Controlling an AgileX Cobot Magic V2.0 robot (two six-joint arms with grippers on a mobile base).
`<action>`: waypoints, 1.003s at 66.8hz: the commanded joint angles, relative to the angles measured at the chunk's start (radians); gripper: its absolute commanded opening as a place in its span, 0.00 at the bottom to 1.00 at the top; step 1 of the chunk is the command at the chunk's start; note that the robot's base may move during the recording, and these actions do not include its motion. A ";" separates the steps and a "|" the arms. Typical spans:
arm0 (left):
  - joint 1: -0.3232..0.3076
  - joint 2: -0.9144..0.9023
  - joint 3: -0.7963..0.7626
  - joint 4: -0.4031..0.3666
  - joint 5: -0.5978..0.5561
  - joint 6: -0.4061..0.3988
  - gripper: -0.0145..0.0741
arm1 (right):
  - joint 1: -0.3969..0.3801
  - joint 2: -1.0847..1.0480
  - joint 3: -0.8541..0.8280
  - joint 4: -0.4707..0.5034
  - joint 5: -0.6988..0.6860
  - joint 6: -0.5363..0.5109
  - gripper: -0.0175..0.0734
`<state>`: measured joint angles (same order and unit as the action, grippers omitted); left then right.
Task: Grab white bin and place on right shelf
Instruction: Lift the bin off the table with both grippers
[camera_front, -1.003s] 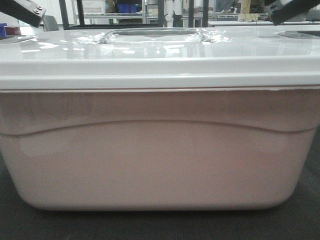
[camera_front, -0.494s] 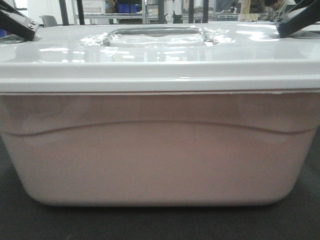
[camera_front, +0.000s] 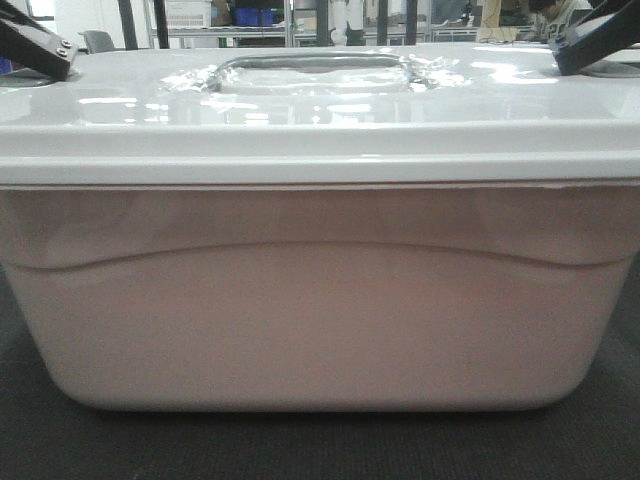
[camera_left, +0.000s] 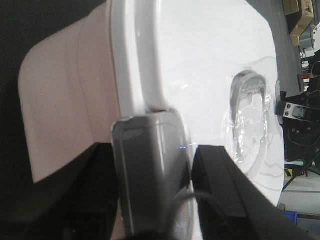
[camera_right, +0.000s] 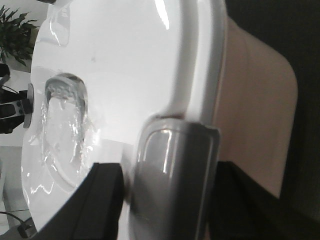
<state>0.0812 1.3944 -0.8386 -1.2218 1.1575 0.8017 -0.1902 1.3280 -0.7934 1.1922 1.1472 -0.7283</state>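
Note:
The white bin (camera_front: 320, 300) fills the front view: pinkish-white tub with a curved ridge, glossy white lid and a recessed handle (camera_front: 310, 68). My left gripper (camera_front: 35, 45) sits at the lid's left end and my right gripper (camera_front: 590, 45) at its right end. In the left wrist view the left gripper (camera_left: 150, 150) has its black fingers (camera_left: 95, 190) tight on both sides of a grey end latch (camera_left: 150, 200) of the bin (camera_left: 200, 60). In the right wrist view the right gripper (camera_right: 170, 165) clamps the other grey latch (camera_right: 175, 200) of the bin (camera_right: 110, 50). The right shelf cannot be made out.
The bin rests over a dark surface (camera_front: 320, 450). Far behind it stand metal racks (camera_front: 290, 25) with blue crates (camera_front: 255, 15) and white boxes. A potted plant (camera_right: 15, 30) shows at the edge of the right wrist view.
Since a second ago both grippers have come down onto the lid's ends, and the bin's bottom edge sits slightly higher in view. Nothing has moved over the last half second.

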 joint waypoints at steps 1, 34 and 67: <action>-0.015 -0.027 -0.020 -0.076 0.105 0.030 0.32 | 0.009 -0.023 -0.024 0.097 0.112 -0.021 0.63; -0.015 -0.027 -0.020 -0.076 0.132 0.056 0.44 | 0.009 -0.023 -0.024 0.120 0.124 -0.021 0.63; -0.015 -0.034 -0.020 -0.076 0.155 0.074 0.44 | 0.009 -0.023 -0.024 0.137 0.154 -0.060 0.63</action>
<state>0.0812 1.3944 -0.8386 -1.2220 1.1595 0.8390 -0.1902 1.3280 -0.7934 1.2168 1.1399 -0.7381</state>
